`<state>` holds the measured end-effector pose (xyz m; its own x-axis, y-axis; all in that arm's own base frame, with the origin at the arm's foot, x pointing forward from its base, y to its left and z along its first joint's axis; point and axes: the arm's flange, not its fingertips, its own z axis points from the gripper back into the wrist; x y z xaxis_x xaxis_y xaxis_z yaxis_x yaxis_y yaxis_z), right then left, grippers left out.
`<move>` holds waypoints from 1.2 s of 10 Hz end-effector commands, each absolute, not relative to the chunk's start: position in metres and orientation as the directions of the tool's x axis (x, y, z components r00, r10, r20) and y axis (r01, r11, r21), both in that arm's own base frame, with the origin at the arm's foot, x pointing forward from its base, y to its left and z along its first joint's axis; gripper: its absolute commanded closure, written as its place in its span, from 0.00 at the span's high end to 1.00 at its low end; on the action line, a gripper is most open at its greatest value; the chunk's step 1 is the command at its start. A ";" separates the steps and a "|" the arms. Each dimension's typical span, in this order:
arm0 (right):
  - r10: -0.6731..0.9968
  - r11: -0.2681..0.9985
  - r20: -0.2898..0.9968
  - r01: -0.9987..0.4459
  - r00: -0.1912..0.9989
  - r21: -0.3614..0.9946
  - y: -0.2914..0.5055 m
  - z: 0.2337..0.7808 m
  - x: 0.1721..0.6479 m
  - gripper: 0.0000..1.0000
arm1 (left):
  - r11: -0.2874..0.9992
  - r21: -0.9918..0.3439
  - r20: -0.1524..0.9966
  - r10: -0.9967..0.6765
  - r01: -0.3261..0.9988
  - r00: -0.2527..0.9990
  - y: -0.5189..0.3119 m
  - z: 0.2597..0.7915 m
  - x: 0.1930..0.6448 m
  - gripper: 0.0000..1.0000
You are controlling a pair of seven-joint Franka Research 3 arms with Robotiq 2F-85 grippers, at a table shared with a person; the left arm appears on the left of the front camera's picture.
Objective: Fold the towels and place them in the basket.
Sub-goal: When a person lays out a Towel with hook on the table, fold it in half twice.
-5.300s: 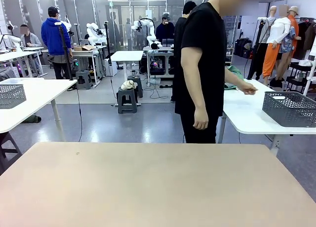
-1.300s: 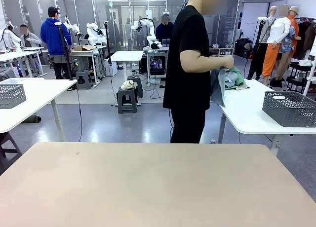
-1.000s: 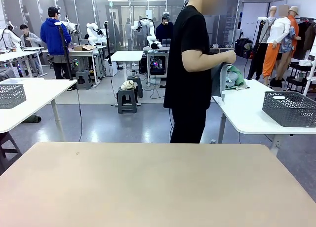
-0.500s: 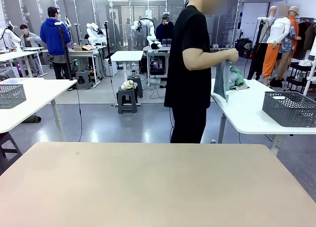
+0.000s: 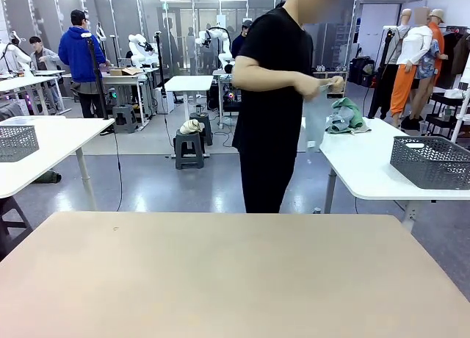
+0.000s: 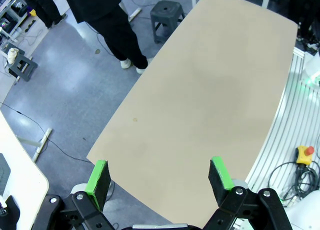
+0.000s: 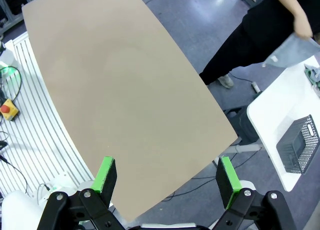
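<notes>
A person in black stands beyond the beige table (image 5: 220,272) and holds the pale blue-grey towel (image 5: 316,125) hanging from both hands. This towel also shows in the right wrist view (image 7: 292,52). The mint green towel (image 5: 345,117) lies crumpled on the white side table (image 5: 367,173). Farther right on that table stands the dark grey mesh basket (image 5: 432,162), seen from above in the right wrist view (image 7: 298,145). My left gripper (image 6: 159,175) hangs open high above the beige table, holding nothing. My right gripper (image 7: 166,175) is open too, above the table's other end.
A paler grey mesh basket (image 5: 16,141) sits on a white table at the left. A small stool (image 6: 167,12) stands on the floor past the table's far edge. An emergency-stop button (image 6: 302,154) and cables lie beside the robot base.
The person still faces the side table and has lifted the blue-grey towel clear. The green towel stays on the side table. Both grippers stay open.
</notes>
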<state>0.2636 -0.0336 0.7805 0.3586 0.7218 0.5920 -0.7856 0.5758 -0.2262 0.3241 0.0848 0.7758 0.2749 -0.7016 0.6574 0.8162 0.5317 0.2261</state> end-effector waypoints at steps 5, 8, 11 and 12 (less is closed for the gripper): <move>0.693 0.544 0.659 -0.812 0.291 -0.213 -0.050 0.799 0.261 1.00 | 0.532 0.228 0.662 -0.699 0.815 0.271 0.084 0.776 0.324 1.00; 0.697 0.528 0.663 -0.821 0.274 -0.216 -0.048 0.800 0.259 1.00 | 0.532 0.228 0.662 -0.699 0.815 0.271 0.084 0.776 0.324 1.00; 0.682 0.565 0.664 -0.798 0.307 -0.211 -0.046 0.798 0.258 1.00 | 0.532 0.228 0.662 -0.699 0.815 0.271 0.084 0.776 0.324 1.00; 0.682 0.565 0.664 -0.798 0.307 -0.211 -0.046 0.798 0.258 1.00 | 0.532 0.228 0.662 -0.699 0.815 0.271 0.084 0.776 0.324 1.00</move>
<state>0.2573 -0.0471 0.7981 0.3099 0.6822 0.6623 -0.7949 0.5681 -0.2132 0.3242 0.0848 0.7758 0.2749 -0.7015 0.6575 0.8162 0.5317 0.2261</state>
